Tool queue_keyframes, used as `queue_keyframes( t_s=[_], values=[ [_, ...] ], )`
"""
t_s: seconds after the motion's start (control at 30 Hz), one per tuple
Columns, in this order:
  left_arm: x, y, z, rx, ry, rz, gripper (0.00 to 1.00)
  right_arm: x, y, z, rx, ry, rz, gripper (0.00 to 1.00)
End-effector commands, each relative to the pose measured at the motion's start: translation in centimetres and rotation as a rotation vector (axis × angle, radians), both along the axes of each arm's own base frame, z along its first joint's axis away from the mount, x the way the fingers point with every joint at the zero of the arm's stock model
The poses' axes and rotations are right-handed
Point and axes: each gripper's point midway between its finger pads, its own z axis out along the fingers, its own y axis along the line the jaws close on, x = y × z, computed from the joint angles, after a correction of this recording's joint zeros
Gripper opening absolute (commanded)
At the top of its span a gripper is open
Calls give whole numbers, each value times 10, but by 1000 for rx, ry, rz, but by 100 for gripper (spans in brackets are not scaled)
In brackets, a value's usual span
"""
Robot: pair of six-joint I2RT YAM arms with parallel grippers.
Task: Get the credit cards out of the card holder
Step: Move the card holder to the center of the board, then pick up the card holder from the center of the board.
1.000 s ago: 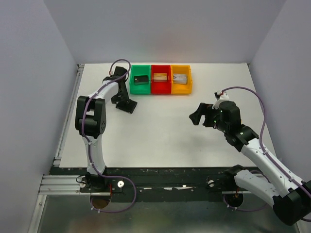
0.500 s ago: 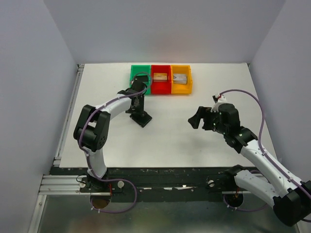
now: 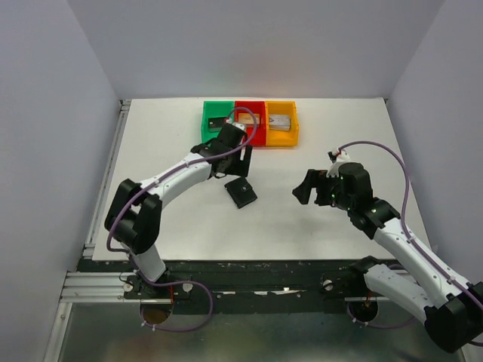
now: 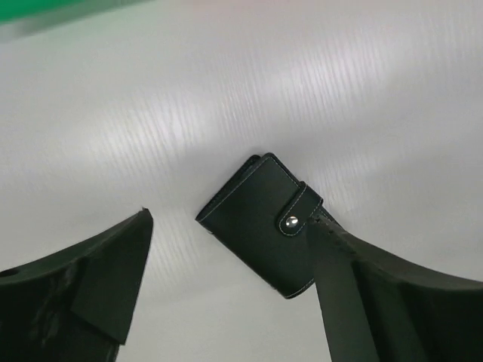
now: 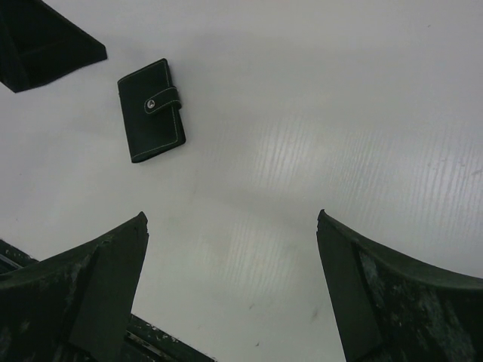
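— Where does the card holder point(image 3: 241, 192) sit for us?
— Flat on the table point(image 3: 324, 136), shut, with its snap tab point(image 4: 291, 222) fastened. We see no credit cards sticking out of it (we judge they are inside). It lies just on the near side of our left gripper point(image 4: 234, 216), well forward of the bins point(image 3: 281, 139).
— And the fingers?
— Our left jaws stand wide apart with nothing in them. In the left wrist view the holder lies on the table beneath the gap, hard by the right-hand finger, which covers one corner. Our right gripper point(image 5: 230, 217) is spread fully, is empty too, and is well apart to the right.
— Its long axis?
— Askew: it runs diagonally across the left gap, not square to it. From the right wrist it is ahead and off to the left, outside the gap.
— So which arm?
— The left is much nearer, we think. It would need a turn of the wrist to close across the holder's narrow width.
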Motion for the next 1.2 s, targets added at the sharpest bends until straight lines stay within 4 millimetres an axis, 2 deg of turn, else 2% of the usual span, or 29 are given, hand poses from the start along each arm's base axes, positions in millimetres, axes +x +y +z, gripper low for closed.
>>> queue_keyframes(
  t_s=[0.0,0.1,0.17,0.33,0.37,0.43,0.63,0.8,1.17],
  values=[
    [3,8,73,-113,-138,85,95,2,9,12,5,1,50,99],
    [-12,14,66,-177,-110,135,86,6,25,8,40,57,97,94],
    [-21,18,55,-217,-97,171,73,12,36,3,63,91,120,86],
    [-43,37,4,-241,-4,290,40,30,63,-19,106,199,171,61],
    [-47,39,-6,-249,14,302,30,33,68,-22,119,220,175,60],
    [-50,38,-15,-282,37,323,15,39,78,-31,130,263,190,59],
    [-44,26,-21,-337,66,325,13,54,105,-59,130,362,230,62],
    [-38,18,-29,-365,79,308,16,63,127,-74,131,403,266,62],
    [-35,25,-54,-327,147,330,15,75,152,-107,137,491,307,53]
  ],
)
